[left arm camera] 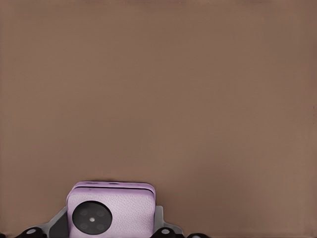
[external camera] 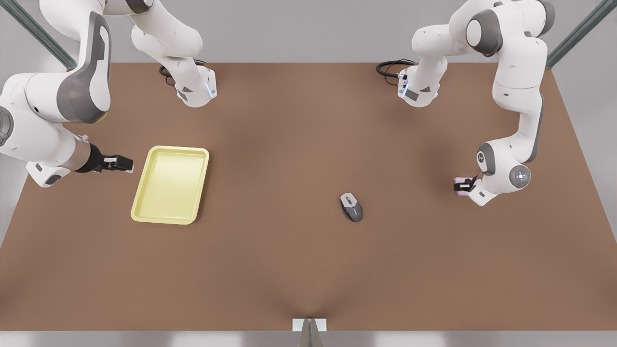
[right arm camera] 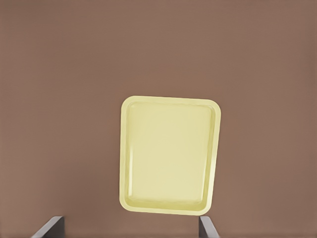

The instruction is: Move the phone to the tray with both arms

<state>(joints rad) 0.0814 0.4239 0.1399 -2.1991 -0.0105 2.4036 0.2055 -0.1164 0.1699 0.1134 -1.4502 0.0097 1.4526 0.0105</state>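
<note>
Front view, big to small: brown table, then both white arms. Yellow tray lies flat toward the front view's left, empty. Grey mouse sits mid-table, well apart from the tray, not part of the job.

Phone is way over on the front view's right, clamped in my left gripper. Left wrist view confirms: pink slab w/ black cam circle sits between my fingers, so left claw is clenched on the phone. Can't tell if it's lifted off the table or just resting.

My right gripper hangs just beside the tray's edge, front view's left. Right wrist view shows the tray below and two finger tips spread wide w/ nothing between, so right claw is released.

Step, my read: phone grasped, transport/handover not yet done. Tray is far from the left arm, prob out of reach, so next move calls for carrying the phone toward mid-table, clear of the mouse, and right arm coming to meet it for a pass-off. Needs a firm grip.
</note>
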